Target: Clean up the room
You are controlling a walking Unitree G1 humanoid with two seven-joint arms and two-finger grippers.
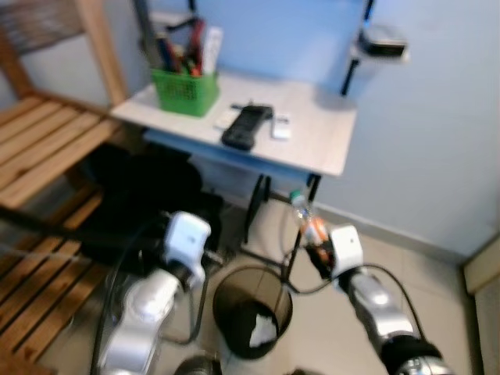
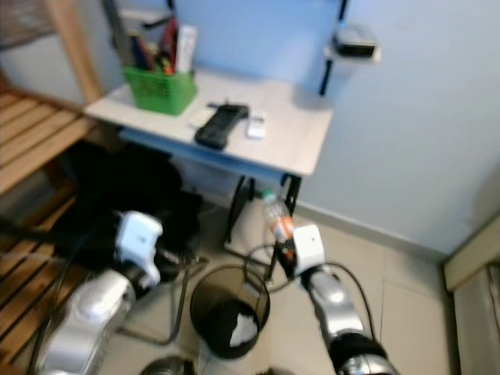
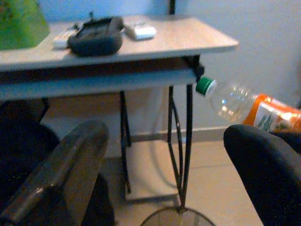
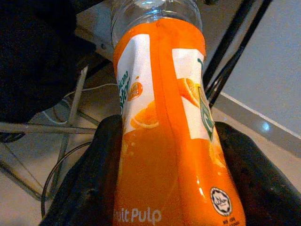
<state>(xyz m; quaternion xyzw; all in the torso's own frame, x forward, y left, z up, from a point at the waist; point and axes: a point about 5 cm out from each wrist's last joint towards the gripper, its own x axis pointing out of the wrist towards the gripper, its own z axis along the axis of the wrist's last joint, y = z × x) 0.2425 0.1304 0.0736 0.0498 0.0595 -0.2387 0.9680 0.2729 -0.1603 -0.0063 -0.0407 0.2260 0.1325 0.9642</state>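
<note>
Slatted wooden shelves [image 1: 39, 148] fill the left side. Beside them stands a pale, smooth-topped desk [image 1: 320, 133] on thin black metal legs. On it, from the left, sit a green plastic mesh basket [image 1: 184, 91] packed with pens, then a chunky black handset [image 1: 247, 126] with a small white remote [image 1: 281, 127] just beside it. Lower down, the left claw [image 3: 155, 183] hangs in front of the dark space under the desk, its two rounded black fingers [image 3: 70, 165] spread wide with nothing between them. A round black wire-mesh bin [image 1: 251, 311] stands on the tiled floor, crumpled white paper inside. Right of and above the bin, the right claw [image 1: 316, 248] pinches a clear plastic bottle [image 4: 164, 117] with a glossy orange label and green cap, held tilted near the desk leg.
</note>
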